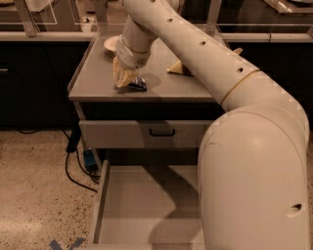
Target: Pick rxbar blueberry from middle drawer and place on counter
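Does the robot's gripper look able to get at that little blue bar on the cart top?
Most likely yes. The gripper is right down at the rxbar blueberry on the counter, touching it or nearly so, and nothing lies between them.

A speckled terrazzo floor, pale with dark flecks, fills the lower left. A black cable trails across it toward a small blue plug block beside the cart. A cross of blue tape is stuck down at the bottom edge. Behind stands a long pale-edged bench over dark cabinets. Clear panels between pale uprights rise above its top. The light is dim and warm, and the cabinet fronts are almost black. The pincer is down at the left front of the cart's surface.
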`<state>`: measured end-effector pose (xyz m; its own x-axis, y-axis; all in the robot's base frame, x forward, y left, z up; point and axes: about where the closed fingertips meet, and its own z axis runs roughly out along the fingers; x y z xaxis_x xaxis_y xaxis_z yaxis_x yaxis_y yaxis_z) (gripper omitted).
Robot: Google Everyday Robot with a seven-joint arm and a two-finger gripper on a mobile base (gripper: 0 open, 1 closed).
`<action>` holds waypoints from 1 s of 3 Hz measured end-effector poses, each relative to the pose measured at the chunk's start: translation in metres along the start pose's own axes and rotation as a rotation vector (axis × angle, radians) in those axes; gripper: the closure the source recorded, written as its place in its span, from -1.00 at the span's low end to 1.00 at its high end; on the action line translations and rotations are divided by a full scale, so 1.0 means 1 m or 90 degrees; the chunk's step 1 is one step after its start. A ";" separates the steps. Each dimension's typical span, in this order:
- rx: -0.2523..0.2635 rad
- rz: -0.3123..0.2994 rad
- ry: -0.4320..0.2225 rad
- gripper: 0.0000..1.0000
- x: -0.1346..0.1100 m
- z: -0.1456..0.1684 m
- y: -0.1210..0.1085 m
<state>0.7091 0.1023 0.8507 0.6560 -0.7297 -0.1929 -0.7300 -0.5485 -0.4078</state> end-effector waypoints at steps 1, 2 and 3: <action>0.000 0.000 0.000 0.20 0.000 0.000 0.000; 0.000 0.000 0.000 -0.25 0.000 0.000 0.000; 0.000 0.000 0.000 -0.74 0.000 0.000 0.000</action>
<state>0.7091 0.1024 0.8506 0.6560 -0.7297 -0.1929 -0.7300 -0.5485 -0.4078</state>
